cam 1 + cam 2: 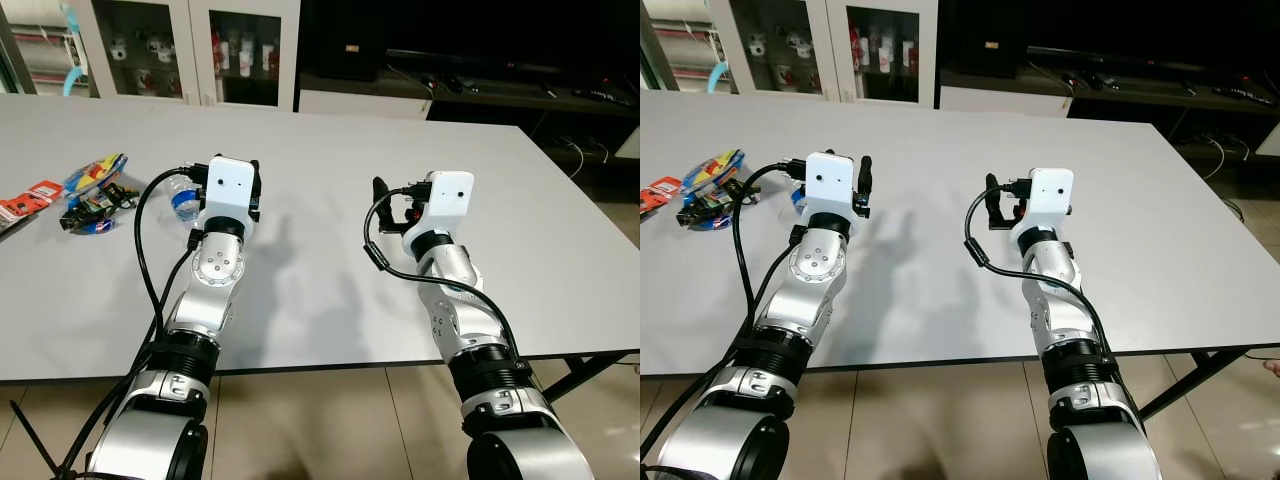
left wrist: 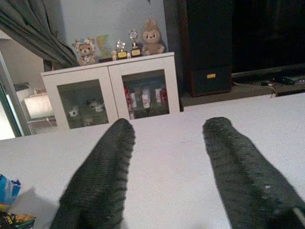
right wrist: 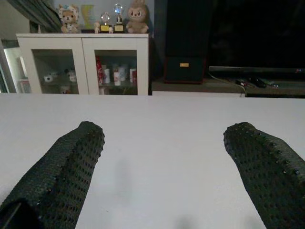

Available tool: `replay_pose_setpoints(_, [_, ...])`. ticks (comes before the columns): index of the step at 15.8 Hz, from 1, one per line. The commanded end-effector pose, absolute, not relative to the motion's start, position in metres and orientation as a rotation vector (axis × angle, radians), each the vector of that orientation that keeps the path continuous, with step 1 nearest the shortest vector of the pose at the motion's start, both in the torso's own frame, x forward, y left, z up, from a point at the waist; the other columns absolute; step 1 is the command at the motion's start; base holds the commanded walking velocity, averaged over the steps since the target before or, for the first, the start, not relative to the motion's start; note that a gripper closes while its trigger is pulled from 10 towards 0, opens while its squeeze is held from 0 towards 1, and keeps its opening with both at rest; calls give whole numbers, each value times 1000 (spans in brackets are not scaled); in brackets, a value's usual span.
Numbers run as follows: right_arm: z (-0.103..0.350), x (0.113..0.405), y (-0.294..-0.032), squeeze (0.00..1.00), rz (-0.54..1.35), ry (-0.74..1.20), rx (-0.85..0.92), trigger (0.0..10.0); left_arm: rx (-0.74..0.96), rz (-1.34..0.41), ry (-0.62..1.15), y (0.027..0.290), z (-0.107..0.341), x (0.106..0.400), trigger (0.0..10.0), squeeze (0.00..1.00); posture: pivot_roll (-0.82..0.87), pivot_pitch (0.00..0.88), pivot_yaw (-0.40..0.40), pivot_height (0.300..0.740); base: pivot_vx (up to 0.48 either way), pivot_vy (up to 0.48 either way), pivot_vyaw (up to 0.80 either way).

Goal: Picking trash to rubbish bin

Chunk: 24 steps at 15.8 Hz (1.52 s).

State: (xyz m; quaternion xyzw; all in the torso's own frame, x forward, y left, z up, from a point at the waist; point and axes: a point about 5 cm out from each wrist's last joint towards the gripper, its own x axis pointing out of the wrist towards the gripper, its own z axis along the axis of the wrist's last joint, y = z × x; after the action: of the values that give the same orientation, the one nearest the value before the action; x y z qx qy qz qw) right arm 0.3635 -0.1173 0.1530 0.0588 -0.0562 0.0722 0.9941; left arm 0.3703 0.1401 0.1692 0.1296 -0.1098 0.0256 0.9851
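The robot is standing at a big white table (image 1: 320, 150) with both arms reaching out over it. The left gripper (image 2: 167, 167) is hovering low over the table, and its two black fingers are spread wide with nothing between them. The right gripper (image 3: 167, 171) is hovering over a bare part of the table too, and its fingers are also spread wide and holding nothing.

The trash is lying on the robot's left side. A small plastic bottle (image 1: 182, 197) with a blue label is peeking out just beside the left wrist. A little farther to the left, colorful snack wrappers (image 1: 95, 190) are lying in a pile, and a red packet (image 1: 28, 201) is lying near the table's edge.

It looks like the picking step is just starting, since nothing is being held. Next, the left gripper probably needs to swing over to the bottle, come down around it, and squeeze.
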Motion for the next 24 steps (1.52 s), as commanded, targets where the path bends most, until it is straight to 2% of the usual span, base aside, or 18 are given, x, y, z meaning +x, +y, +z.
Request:
replay_pose_setpoints(1, [150,363,-120,0,143,-97,122,10000,277,65,-207,140,168,371,10000,1000,-58,24,-115,740,0,0,0])
replay_pose_setpoints(11, [149,363,-117,0,159,-88,118,10000,292,104,-192,145,167,372,10000,1000,-57,24,-114,740,0,0,0])
replay_pose_setpoints(15, [148,362,-116,0,170,-84,117,10000,309,173,-116,155,158,374,10000,1000,-56,24,-113,740,0,0,0])
replay_pose_setpoints(16, [148,362,-116,0,172,-84,117,10000,320,174,-97,155,155,374,10000,71,-57,24,-112,740,0,0,0])
replay_pose_setpoints(17, [148,362,-115,0,174,-84,117,10000,320,174,-74,155,151,374,10000,0,-60,26,-112,740,0,0,0])
replay_pose_setpoints(24, [148,361,-114,0,190,-81,112,10000,371,240,47,161,133,371,10000,0,-59,29,-114,740,0,0,0])
